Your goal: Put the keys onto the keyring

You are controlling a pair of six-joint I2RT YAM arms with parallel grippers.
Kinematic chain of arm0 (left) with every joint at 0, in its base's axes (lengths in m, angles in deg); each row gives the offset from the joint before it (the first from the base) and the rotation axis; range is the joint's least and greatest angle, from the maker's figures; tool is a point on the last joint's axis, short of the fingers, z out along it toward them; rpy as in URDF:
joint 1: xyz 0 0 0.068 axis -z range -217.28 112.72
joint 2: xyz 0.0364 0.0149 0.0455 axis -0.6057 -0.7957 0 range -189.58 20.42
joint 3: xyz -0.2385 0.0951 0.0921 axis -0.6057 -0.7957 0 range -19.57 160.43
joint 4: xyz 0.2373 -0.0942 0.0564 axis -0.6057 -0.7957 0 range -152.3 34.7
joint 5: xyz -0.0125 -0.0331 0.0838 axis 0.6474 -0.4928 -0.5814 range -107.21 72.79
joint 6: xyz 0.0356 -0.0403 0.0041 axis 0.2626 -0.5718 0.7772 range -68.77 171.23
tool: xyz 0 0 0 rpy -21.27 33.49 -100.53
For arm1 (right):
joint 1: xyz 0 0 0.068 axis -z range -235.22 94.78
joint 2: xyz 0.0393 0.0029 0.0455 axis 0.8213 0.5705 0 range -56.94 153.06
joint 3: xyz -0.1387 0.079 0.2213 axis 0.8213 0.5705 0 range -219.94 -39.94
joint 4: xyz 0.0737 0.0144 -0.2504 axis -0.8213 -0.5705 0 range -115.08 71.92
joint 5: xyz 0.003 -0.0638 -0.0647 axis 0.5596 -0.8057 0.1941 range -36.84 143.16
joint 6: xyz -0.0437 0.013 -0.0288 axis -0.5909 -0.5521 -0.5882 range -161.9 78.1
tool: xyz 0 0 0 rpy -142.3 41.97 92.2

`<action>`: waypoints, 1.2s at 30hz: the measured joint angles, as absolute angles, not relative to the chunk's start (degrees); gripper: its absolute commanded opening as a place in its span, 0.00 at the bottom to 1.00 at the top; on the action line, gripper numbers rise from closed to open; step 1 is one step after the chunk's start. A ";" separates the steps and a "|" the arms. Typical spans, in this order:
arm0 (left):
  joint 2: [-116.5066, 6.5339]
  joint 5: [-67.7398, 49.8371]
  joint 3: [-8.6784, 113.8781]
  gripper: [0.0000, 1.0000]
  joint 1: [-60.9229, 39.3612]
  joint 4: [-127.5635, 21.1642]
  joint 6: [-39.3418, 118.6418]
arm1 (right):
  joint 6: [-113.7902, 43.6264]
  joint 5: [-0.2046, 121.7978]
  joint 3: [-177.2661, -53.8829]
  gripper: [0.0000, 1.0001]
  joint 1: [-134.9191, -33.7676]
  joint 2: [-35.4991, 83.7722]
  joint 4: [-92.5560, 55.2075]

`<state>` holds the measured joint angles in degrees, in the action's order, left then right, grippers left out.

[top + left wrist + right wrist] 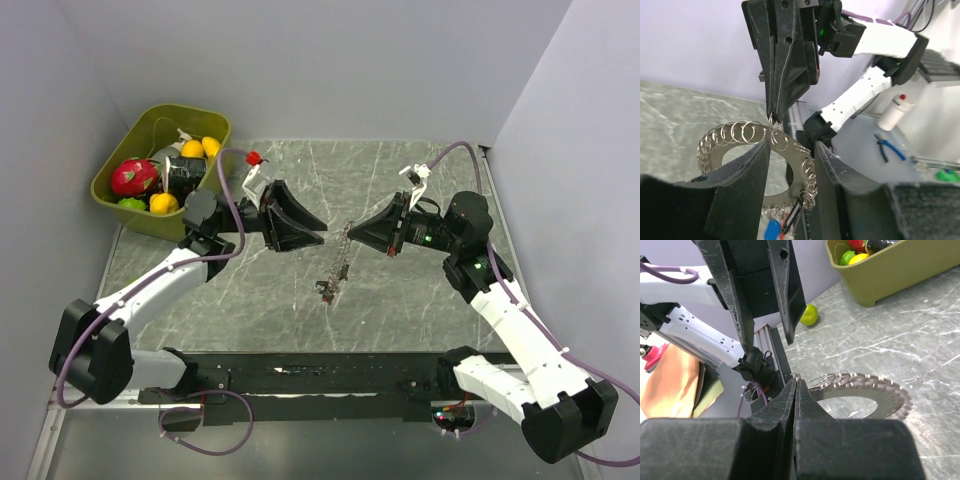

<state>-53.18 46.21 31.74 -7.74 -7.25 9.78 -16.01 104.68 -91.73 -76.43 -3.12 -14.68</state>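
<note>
Currently the right end effector [352, 231] pinches the keyring [338, 262], which dangles upright toward the bench [420, 180] beside the released left end effector [320, 238].

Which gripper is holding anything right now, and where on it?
The right gripper is shut on the keyring, pinching its top edge with its fingertips so the ring hangs below. The left gripper is open and holds nothing.

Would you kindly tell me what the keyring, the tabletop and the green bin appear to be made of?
The keyring: a dull grey-brown flat band, probably metal, with thin shiny wire loops around its edge.
The tabletop: grey stone look with white veins, faintly glossy; real marble or printed laminate, unclear.
The bin: olive-green, smooth with rounded rim, probably moulded plastic.
</note>
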 measured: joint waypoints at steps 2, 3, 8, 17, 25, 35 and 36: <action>-54.60 46.84 31.74 0.45 -7.65 -5.04 7.16 | -16.01 104.55 -91.73 0.00 -76.43 -3.12 -14.68; -55.15 47.04 31.74 0.44 -7.59 -4.87 6.41 | -16.01 104.53 -91.73 0.00 -76.43 -3.12 -14.68; -56.86 47.25 31.89 0.40 -6.47 -7.08 6.81 | -16.05 103.90 -91.73 0.00 -76.43 -3.23 -14.70; -60.35 47.43 32.90 0.37 -5.38 -6.70 5.91 | -16.27 102.48 -91.73 0.00 -76.43 -3.65 -14.99; -61.07 47.41 35.13 0.25 -4.07 -7.56 6.39 | -16.29 102.30 -91.73 0.00 -76.43 -3.67 -15.45; -61.45 47.45 36.66 0.01 -3.17 -12.26 10.11 | -16.29 102.04 -91.69 0.00 -76.43 -4.04 -15.64; -61.45 47.41 36.96 0.01 -3.15 -13.35 11.07 | -16.29 102.04 -91.69 0.00 -76.43 -4.06 -15.62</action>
